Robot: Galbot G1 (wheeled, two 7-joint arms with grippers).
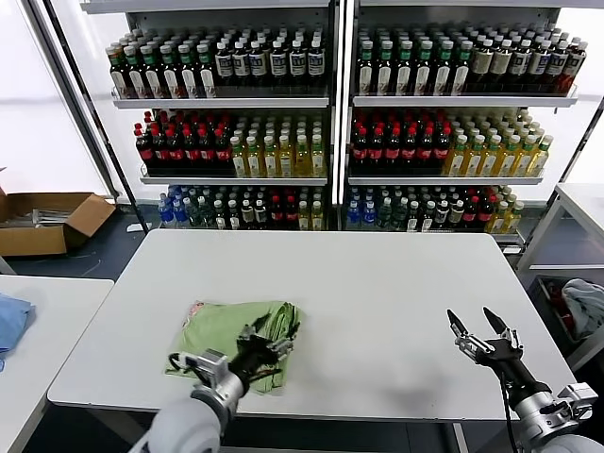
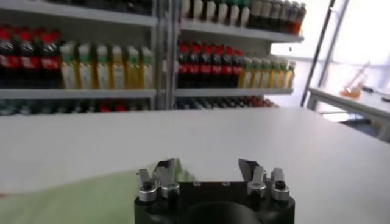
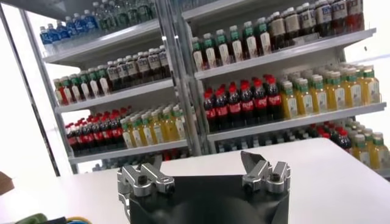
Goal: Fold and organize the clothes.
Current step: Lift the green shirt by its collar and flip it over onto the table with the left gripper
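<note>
The light green polo shirt (image 1: 226, 335) lies in a folded bundle on the white table (image 1: 377, 283), near the front left, with a bit of red-and-white print at its far left corner. My left gripper (image 1: 274, 337) is open and empty, low over the shirt's right part. In the left wrist view, the gripper (image 2: 207, 167) has its jaws apart, and green cloth (image 2: 73, 198) lies beneath and to one side. My right gripper (image 1: 477, 326) is open and empty above the bare table at the front right. It also shows open in the right wrist view (image 3: 198, 167).
Shelves of bottles (image 1: 330, 123) stand behind the table. A cardboard box (image 1: 47, 219) sits on the floor at far left. A blue cloth (image 1: 9, 321) lies on a side table at left. A pale grey-blue cloth with red (image 1: 580, 307) sits at right.
</note>
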